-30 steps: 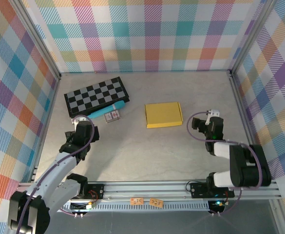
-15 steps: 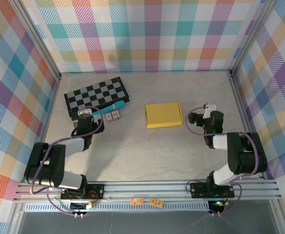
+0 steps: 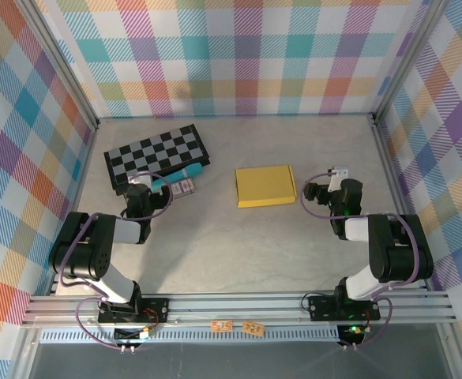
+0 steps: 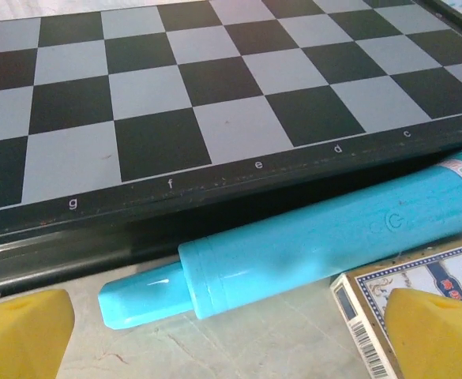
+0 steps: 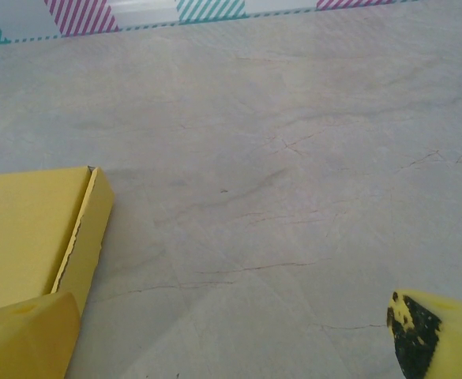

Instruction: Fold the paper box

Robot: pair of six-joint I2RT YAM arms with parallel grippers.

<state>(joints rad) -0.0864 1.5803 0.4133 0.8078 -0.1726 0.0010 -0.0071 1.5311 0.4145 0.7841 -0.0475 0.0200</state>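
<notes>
Two grippers rest low with jaws spread and empty: left gripper [image 3: 138, 187] facing the teal tube [image 4: 309, 245] by the checkerboard [image 4: 215, 87], right gripper [image 3: 316, 191] just beside the paper box [image 3: 265, 186], which lies closed mid-table, so I judge folding done.

— The paper box [image 5: 25, 229] looks like thin matt card, and its corner edge is slightly ragged and fibrous.
— And the table [image 5: 294, 158]?
— Matt pale grey, smooth, with fine hairline veins like stone.
— The tube [image 4: 309, 237] is smooth plastic, glossiest at its narrow end.
— The checkered board [image 4: 215, 79] is smooth with a soft sheen. Its dark rim looks like plastic.
— The packet [image 4: 420, 264] is printed card, and the rails [image 3: 238, 304] are ribbed bare metal.
</notes>
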